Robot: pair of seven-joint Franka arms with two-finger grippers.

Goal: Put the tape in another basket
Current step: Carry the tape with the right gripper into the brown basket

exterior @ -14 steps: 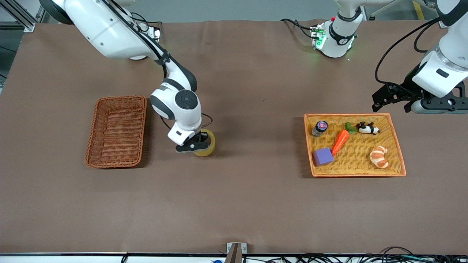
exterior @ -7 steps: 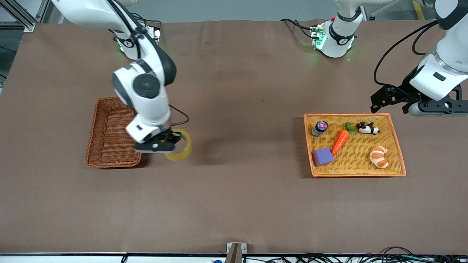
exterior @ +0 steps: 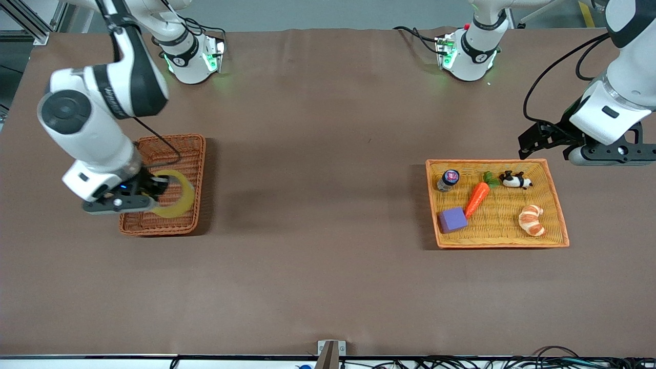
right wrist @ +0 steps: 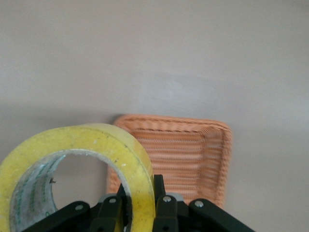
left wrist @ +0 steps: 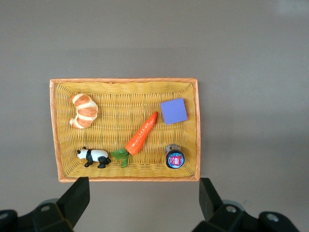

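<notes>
- The brown table (exterior: pixel 328 246) fills nearly the whole front view.
- The right arm reaches down the upper left of the frame; the right gripper (exterior: pixel 134 193) hangs over the reddish-brown wicker basket (exterior: pixel 192 169) at middle left, clenched on the tape (exterior: pixel 180 201).
- The left arm enters at the upper right edge and waits; the left gripper (exterior: pixel 533 138) hovers just above the top edge of the yellow-orange woven tray (exterior: pixel 556 205), its jaws spread wide and empty.
- That tray, at middle right, holds a croissant (exterior: pixel 531 219), a carrot (exterior: pixel 477 198), a purple block (exterior: pixel 452 219), a panda figure (exterior: pixel 515 180) and a small jar (exterior: pixel 448 180).
- The tape, a yellowish translucent roll, is up in the air over the wicker basket's lower part; in the right wrist view the fingers (right wrist: pixel 163 209) pinch its wall, one inside the hole and one outside.
</notes>
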